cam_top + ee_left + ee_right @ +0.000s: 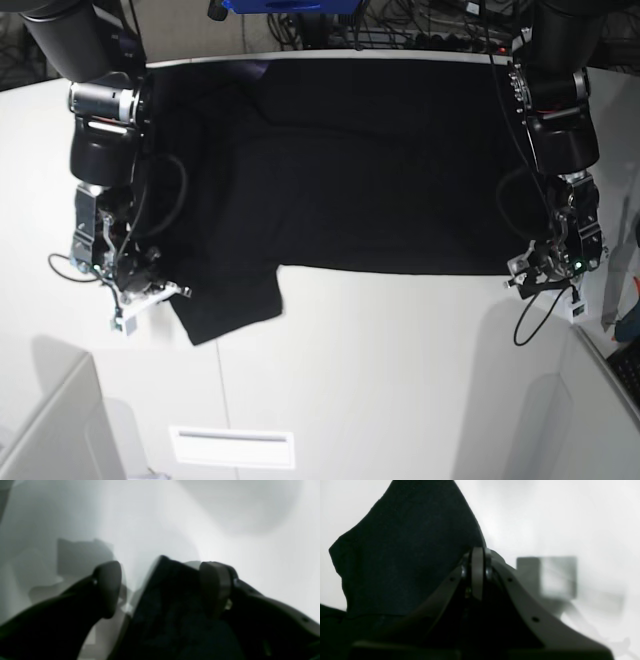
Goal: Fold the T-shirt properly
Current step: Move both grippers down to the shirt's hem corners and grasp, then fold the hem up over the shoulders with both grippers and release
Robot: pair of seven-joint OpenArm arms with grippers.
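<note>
Both arms reach down at the large black cloth T-shirt (350, 170): right hand (477, 562) clamped on its edge, left hand (160, 587) parted around a corner.

A white table (380, 360) carries everything here. The black T-shirt (350, 170) lies spread flat across its far half, reaching up to the far edge and stretching almost from the left side to the right. The shirt's near hem runs straight across the middle of the table, and one sleeve hangs out toward the near-left. The near half of the tabletop shows bare white, crossed by shadows.
</note>
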